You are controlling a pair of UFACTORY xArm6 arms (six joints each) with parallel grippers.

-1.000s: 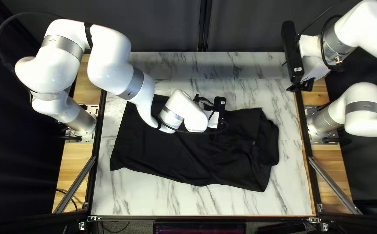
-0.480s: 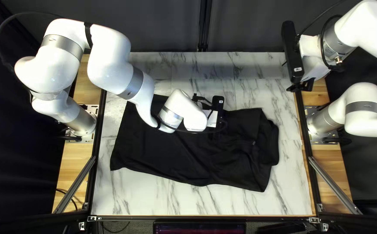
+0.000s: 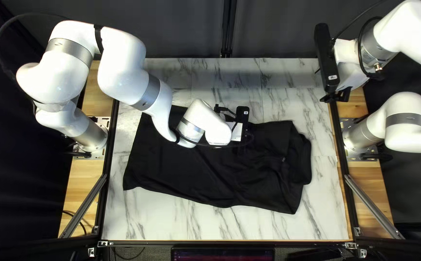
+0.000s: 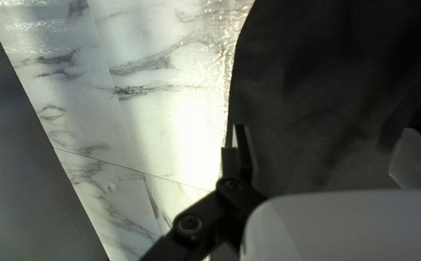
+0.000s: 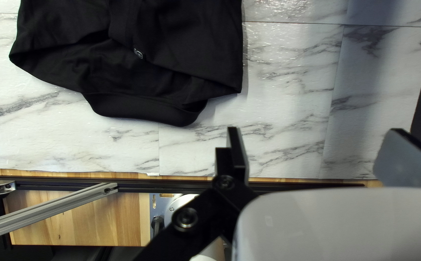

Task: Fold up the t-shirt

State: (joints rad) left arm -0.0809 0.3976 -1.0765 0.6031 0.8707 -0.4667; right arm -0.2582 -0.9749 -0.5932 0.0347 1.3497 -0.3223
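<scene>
The black t-shirt (image 3: 186,174) lies across the table's middle, bunched and folded over toward the right of the top left view. My left gripper (image 3: 242,147) is low over its upper edge, its fingertips hard to make out there. In the left wrist view the left gripper (image 4: 319,150) is open, with the shirt's cloth (image 4: 317,87) beneath and ahead of it. My right gripper (image 3: 335,96) hangs over the table's far right corner. Seen from its wrist, the right gripper (image 5: 309,150) stands open over bare tabletop, the shirt's collar end (image 5: 147,108) off to one side.
The marble-patterned tabletop (image 3: 220,224) shows all around the shirt. Black rails (image 3: 338,145) edge the table, with a metal strut (image 3: 372,205) beside the right one. My left arm's raised links (image 3: 123,67) reach over the shirt's far left corner.
In the top left view, my left gripper has shifted slightly left over the cloth, mostly between the first two frames. The shirt and my right arm look unmoved.
</scene>
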